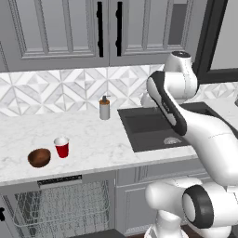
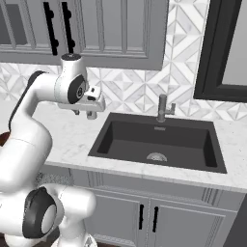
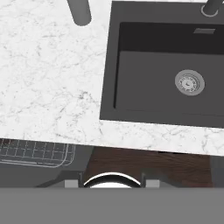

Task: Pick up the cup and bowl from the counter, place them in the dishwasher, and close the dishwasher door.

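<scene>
Fingers of the gripper (image 2: 90, 115) hang above the counter (image 1: 93, 139) just left of the sink (image 2: 157, 140); their spread cannot be told, and nothing shows between them. Farther left stand the cup (image 1: 61, 147) and bowl (image 1: 39, 157), above the dishwasher (image 1: 62, 207), its rack exposed.

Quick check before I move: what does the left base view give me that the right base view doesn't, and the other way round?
Left base view: the cup and the bowl side by side on the counter, the soap dispenser behind them, and the dishwasher open below with its wire rack.

Right base view: the faucet behind the basin, and the gripper raised over the counter left of the sink; whether it is open is unclear.

Both: counter, sink, drain, tiled backsplash, upper cabinets, the arm.
</scene>
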Controlling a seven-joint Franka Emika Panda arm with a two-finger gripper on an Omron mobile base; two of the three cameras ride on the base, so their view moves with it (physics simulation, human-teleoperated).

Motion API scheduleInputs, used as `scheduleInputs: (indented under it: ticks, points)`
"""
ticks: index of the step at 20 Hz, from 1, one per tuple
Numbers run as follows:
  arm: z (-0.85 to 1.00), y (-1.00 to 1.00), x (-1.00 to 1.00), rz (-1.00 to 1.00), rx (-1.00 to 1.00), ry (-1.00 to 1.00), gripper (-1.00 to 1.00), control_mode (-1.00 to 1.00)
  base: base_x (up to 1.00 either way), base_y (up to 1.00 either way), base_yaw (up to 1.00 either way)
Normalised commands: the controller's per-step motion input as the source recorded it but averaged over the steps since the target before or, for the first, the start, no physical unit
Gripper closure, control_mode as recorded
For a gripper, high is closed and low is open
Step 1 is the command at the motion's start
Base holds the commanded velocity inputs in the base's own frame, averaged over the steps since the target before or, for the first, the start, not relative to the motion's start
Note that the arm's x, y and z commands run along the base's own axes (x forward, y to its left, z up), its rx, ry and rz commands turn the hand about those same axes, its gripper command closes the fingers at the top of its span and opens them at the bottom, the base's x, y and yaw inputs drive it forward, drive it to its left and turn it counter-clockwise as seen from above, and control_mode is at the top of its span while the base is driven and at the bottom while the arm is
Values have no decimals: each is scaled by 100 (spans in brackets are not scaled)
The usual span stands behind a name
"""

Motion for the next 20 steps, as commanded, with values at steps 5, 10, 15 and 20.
scheduleInputs:
  ticks: [5,10,15,20]
  points:
    - [0,15,-40,7,0,0,-100,-100,0,0,0]
    - [-27,61,-60,6,7,0,-100,-100,0,0,0]
    - [-50,92,-65,5,10,0,-100,-100,0,0,0]
    - [-38,90,-38,8,2,0,-100,-100,0,0,0]
